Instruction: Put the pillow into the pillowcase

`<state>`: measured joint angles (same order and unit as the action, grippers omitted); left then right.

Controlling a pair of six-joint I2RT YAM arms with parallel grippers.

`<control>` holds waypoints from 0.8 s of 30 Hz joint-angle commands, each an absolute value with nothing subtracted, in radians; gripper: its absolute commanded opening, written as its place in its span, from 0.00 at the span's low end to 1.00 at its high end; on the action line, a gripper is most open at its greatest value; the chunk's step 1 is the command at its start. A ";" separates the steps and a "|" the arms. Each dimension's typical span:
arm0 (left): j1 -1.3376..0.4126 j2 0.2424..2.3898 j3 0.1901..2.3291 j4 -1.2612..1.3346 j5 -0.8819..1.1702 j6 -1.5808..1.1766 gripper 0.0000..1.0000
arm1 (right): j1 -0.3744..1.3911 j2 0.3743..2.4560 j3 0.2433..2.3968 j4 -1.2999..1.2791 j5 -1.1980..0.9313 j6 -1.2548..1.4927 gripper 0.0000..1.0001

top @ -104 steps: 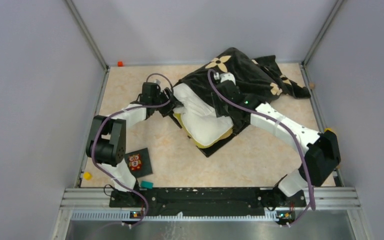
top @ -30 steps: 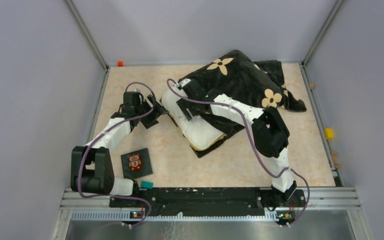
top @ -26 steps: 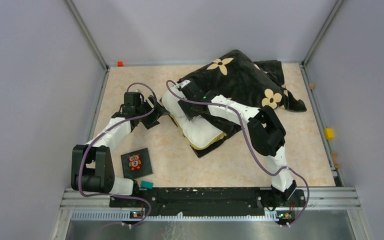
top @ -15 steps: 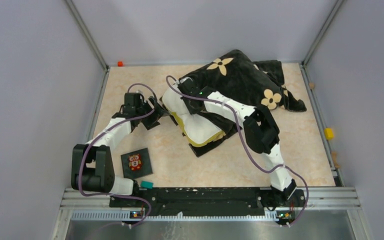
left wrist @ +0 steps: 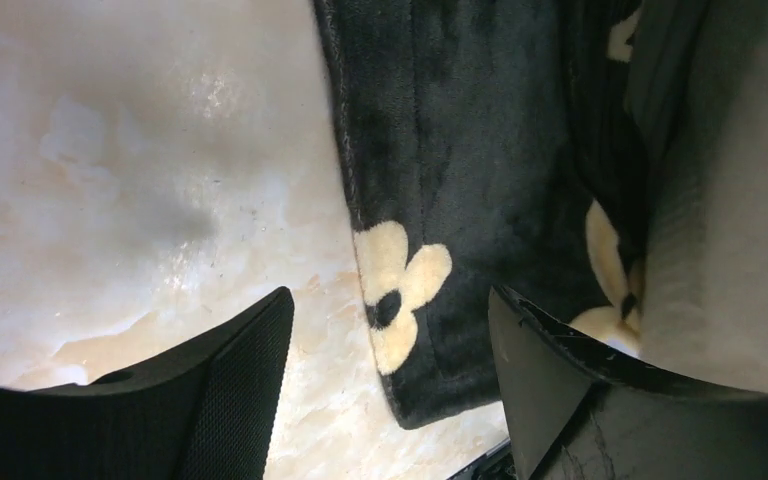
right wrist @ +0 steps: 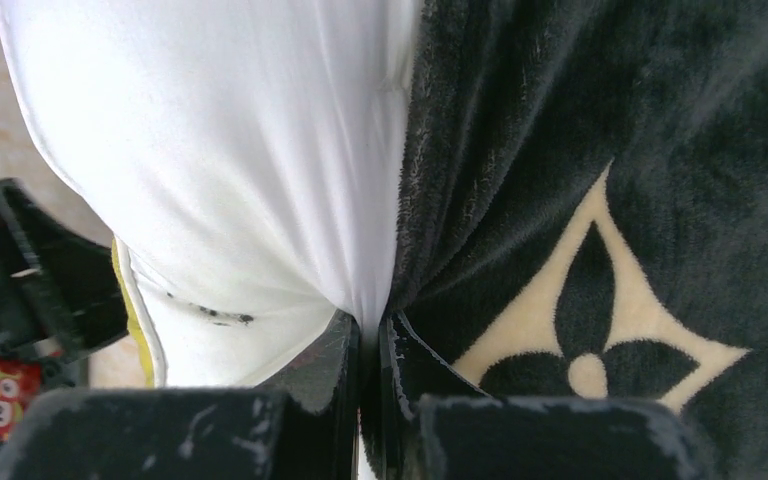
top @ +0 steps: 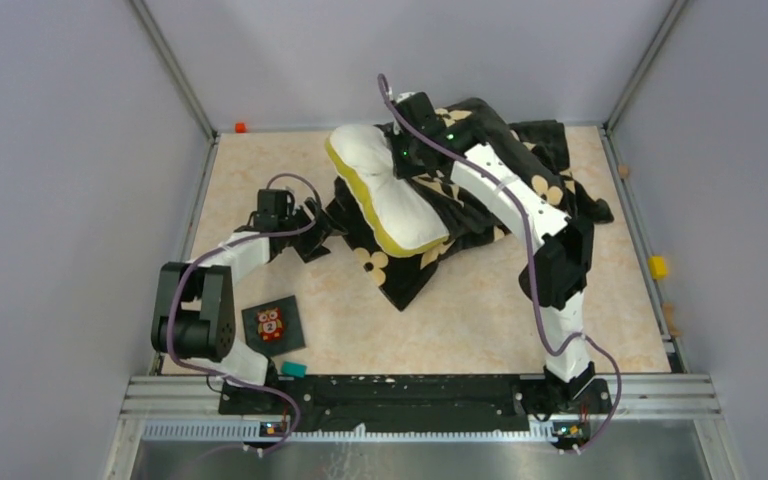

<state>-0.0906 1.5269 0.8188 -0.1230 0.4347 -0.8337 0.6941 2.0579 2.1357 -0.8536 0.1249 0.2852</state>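
Observation:
The white pillow, yellow-banded along its edge, hangs lifted and tilted over the black flowered pillowcase. My right gripper is shut on a pinch of its white cover near the far end. In the right wrist view the pillow runs into the closed jaws of the right gripper, with the pillowcase pressed against it on the right. My left gripper stands open low over the table, and the pillowcase's corner lies between the fingers of the left gripper, untouched.
An owl-picture card lies near the left arm's base, with a teal block by the front rail. A yellow block sits at the right edge and an orange one at the far left corner. Grey walls enclose the table.
My right gripper closed on the pillow and raised it up and toward the far wall, uncovering the pillowcase's lower flap. My left gripper drew back toward the front and stayed open.

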 commanded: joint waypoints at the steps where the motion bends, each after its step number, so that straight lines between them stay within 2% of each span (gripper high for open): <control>1: -0.108 1.590 0.862 -0.030 0.489 -0.861 0.78 | 0.697 1.950 2.287 -0.856 0.109 0.316 0.00; 7: -0.174 1.664 0.898 -0.009 0.463 -0.891 0.85 | 0.692 1.952 2.432 -0.912 0.119 0.311 0.00; 24: -0.285 1.777 0.961 0.178 0.465 -1.035 0.99 | 0.679 1.815 2.499 -0.879 0.159 0.322 0.00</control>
